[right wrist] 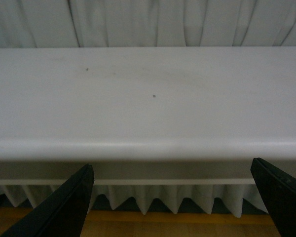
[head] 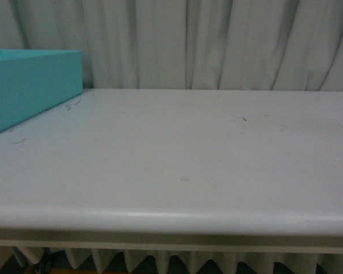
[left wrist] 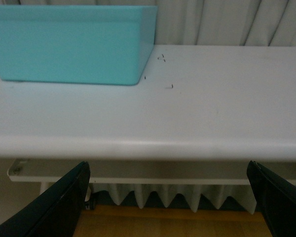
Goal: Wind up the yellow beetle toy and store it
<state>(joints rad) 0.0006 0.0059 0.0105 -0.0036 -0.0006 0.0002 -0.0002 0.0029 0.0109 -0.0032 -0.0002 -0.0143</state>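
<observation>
I see a teal bin (head: 28,85) at the upper left of the front view, sitting on the white table (head: 177,165) before a pale curtain (head: 217,40). Both my left gripper (left wrist: 167,197) and right gripper (right wrist: 171,200) hang spread wide and empty below the table's near edge. The yellow beetle toy appears in none of my views.

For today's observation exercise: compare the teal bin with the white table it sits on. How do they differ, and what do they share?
Colour: the teal bin is bright turquoise; the white table is pale and marked with small dark specks. Shape: the bin has upright walls; the table is a flat slab with a rounded front edge. Extent: the bin occupies only the table's far left corner. Both look smooth and plain.
</observation>
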